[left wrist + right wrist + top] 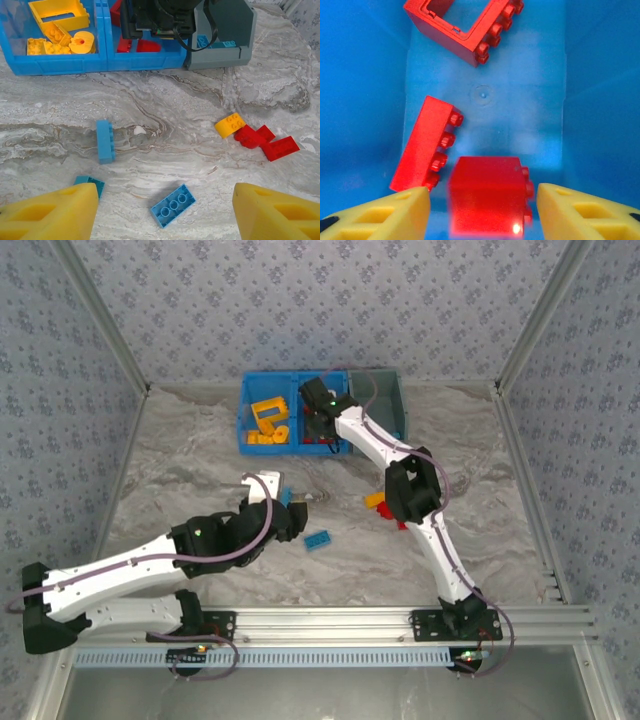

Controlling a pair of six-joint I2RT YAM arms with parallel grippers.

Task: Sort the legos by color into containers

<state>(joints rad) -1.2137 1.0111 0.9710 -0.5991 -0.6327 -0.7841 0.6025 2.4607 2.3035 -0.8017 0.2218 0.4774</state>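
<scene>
Closest to the right wrist lens, a squat red brick sits blurred between the yellow fingers of my right tool, its studs facing right. The fingers stand wider than the brick, with a gap showing on its left, so nothing is clamped. Beside it a long red brick lies on its side, long axis running up the frame with a slight lean right, studs also to the right. Farther in lies a red hollow frame. All three are inside the middle blue bin.

From the left wrist I see my left tool spread wide and empty, high over the surface. Just ahead of it a flat blue brick lies hollow underside up, long axis diagonal from near left to far right. A long blue brick rests on its side, pointing straight away from me. A small blue piece pokes out by the left finger. To the right, a yellow-orange brick touches a cluster of red bricks.

Beyond them, the left blue bin holds the yellow pieces and the grey bin holds blue ones.

The surface is grey-white marbled, walled by patterned blue-grey wallpaper, with an aluminium rail along the near edge.
</scene>
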